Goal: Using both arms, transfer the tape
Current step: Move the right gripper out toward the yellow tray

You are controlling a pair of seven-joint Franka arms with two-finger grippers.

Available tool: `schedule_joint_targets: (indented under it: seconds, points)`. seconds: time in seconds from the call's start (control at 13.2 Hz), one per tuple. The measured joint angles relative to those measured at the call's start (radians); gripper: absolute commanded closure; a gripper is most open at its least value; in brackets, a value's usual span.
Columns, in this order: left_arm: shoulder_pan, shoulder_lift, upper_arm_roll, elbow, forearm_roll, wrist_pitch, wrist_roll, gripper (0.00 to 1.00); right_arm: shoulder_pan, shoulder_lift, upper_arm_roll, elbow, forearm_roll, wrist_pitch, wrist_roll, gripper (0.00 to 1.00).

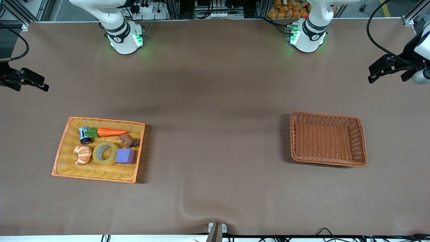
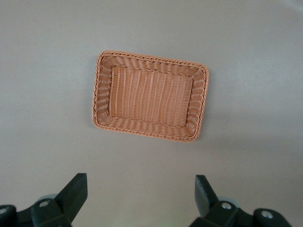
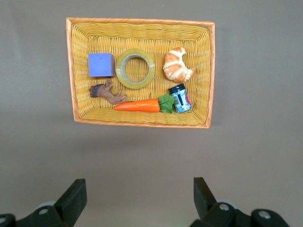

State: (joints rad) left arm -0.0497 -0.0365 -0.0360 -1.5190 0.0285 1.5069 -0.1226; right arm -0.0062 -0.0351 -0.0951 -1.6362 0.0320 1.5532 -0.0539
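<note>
Front view: tape lies flat in the yellow tray toward the right arm's end of the tabletop, between croissant and purple cube. Carrot, small jar and brown toy lie farther from the camera. Brown basket sits toward the left arm's end.

Left wrist view: left pincer hangs high over bare tabletop near the brown basket, fingers wide apart, holding nothing.

Right wrist view: right pincer hangs high over tabletop near the yellow tray, fingers apart, tape untouched.
</note>
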Motion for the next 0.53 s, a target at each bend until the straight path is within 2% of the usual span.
schedule_joint_targets:
  seconds: [0.53]
  points:
    - [-0.003, 0.017, -0.001, -0.001, 0.0, -0.001, 0.0, 0.0, 0.017, 0.0, 0.006, 0.0, 0.0, 0.0, 0.003, 0.0]
